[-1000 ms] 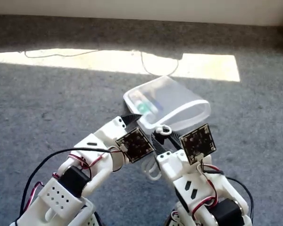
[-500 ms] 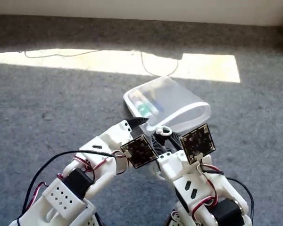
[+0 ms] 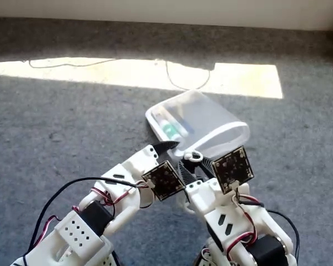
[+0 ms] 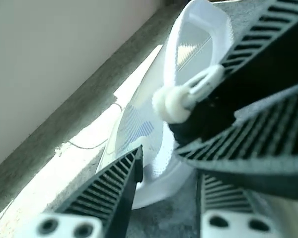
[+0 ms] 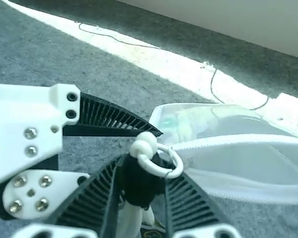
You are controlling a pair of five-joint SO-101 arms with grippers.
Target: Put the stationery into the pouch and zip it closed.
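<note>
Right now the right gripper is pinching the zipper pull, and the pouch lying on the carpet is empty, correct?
Not quite: the pouch is not empty. The high view shows stationery inside it, through the translucent wall. The rest holds: the right gripper is pinching the zipper pull, and the pouch lies on the carpet.

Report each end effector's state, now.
Left end effector: open, holding nothing.
Right end effector: closed on the zip pull.
</note>
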